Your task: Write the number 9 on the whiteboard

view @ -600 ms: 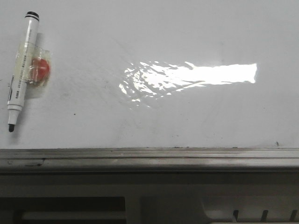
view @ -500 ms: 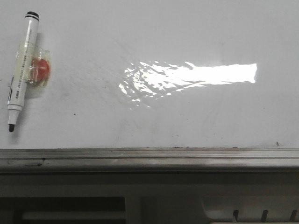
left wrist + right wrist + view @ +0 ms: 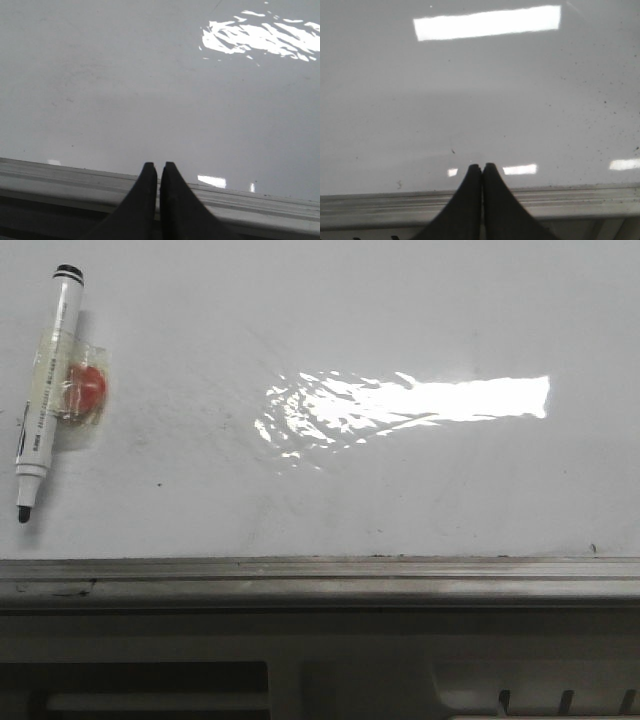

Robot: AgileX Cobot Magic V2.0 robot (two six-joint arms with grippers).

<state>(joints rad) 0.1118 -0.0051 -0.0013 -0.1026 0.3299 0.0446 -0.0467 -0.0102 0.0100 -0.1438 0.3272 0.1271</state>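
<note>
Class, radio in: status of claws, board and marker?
Left claw and right claw shut, empty. Whiteboard blank, no 9. Marker lying uncapped, ungrasped.

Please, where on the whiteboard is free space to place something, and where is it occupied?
The whiteboard is bare from right of the marker across to its right edge, down to the grey ledge, including the glare patch. Only the far left is taken, by the uncapped marker and its taped red piece.
</note>
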